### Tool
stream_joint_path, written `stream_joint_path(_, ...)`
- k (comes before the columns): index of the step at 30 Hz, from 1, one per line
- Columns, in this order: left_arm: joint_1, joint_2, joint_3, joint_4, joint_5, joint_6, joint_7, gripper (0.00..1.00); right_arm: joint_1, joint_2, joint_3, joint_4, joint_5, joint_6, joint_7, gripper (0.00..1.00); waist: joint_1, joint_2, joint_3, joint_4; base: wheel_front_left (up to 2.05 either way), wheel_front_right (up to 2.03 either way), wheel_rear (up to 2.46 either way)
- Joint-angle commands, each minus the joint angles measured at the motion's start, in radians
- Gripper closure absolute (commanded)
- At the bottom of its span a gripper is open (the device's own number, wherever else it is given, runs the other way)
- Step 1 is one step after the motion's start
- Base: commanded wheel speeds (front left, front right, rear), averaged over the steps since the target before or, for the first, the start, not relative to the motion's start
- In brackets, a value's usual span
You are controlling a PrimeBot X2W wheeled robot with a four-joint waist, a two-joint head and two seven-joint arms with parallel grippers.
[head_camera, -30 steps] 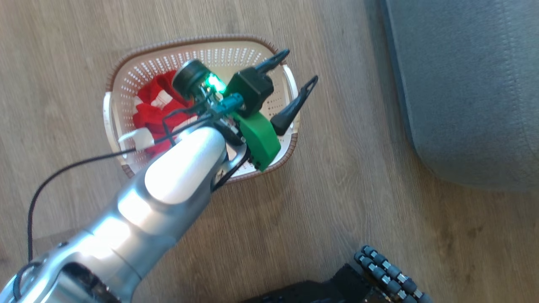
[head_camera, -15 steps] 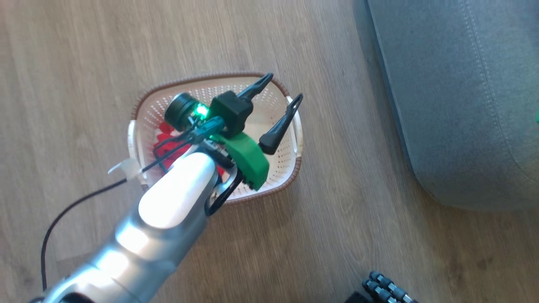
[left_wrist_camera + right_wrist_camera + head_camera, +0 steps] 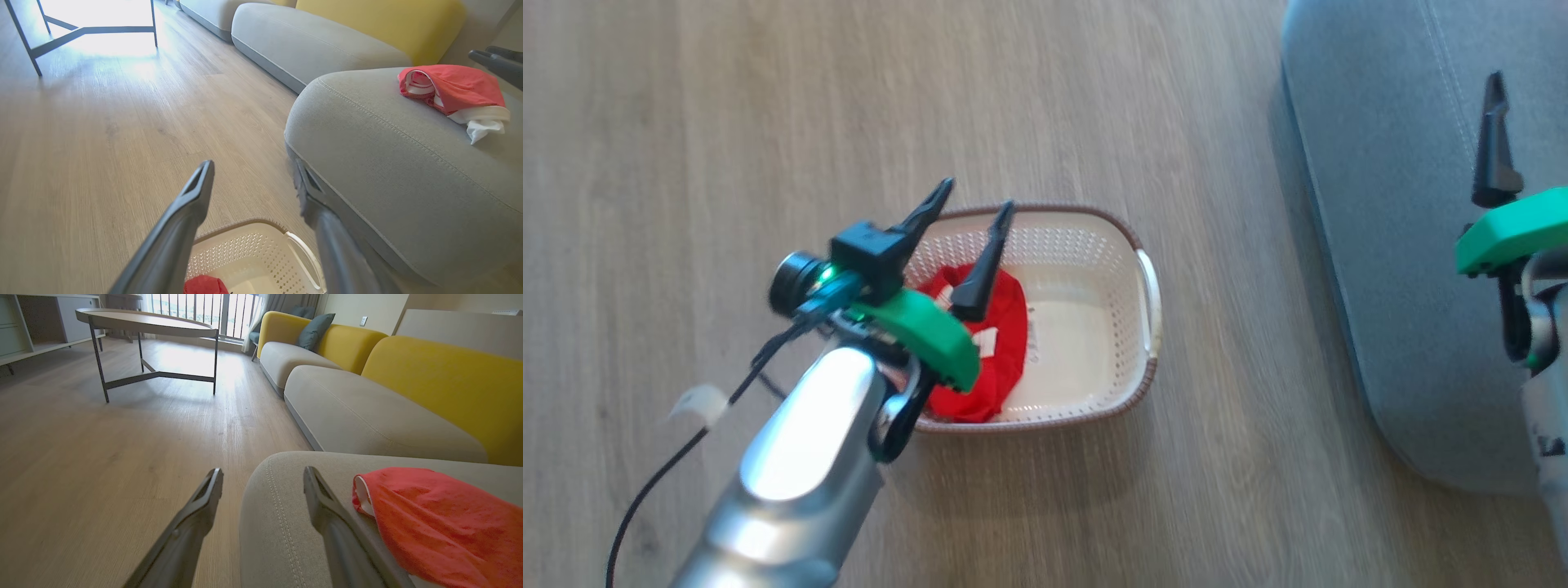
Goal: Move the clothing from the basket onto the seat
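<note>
Left gripper (image 3: pixel 978 196): fingers spread, empty, above the basket (image 3: pixel 1147 278). Red clothing (image 3: pixel 1005 343) lies in the basket beneath them. Right gripper (image 3: pixel 262 472): fingers apart over the seat (image 3: pixel 286 522), second red garment (image 3: pixel 433 522) just beside them.

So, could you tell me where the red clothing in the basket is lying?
In the head view, the red clothing lies bunched in the left half of the basket, on the floor left of the grey seat, beneath the open left gripper.
</note>
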Motion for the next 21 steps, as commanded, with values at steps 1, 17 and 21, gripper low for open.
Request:
stream_joint_path(1,0.017,0.024,0.073,-0.042,0.014,0.011,-0.005,0.00,0.027,0.003,0.023,-0.044,0.013,0.007,-0.005,0.00,0.0000,0.0000,-0.047,0.037,0.00,0.00,0.00)
stream_joint_path(17,0.266,0.020,0.443,-0.172,0.135,0.093,-0.005,0.00,0.121,0.076,0.113,-0.106,0.049,0.007,-0.005,0.00,0.0000,0.0000,-0.160,0.089,0.00,0.00,0.00)
stream_joint_path(21,0.320,0.006,0.510,-0.201,0.161,0.093,-0.005,0.00,0.147,0.097,0.116,-0.107,0.049,0.007,-0.005,0.00,0.0000,0.0000,-0.184,0.091,0.00,0.00,0.00)
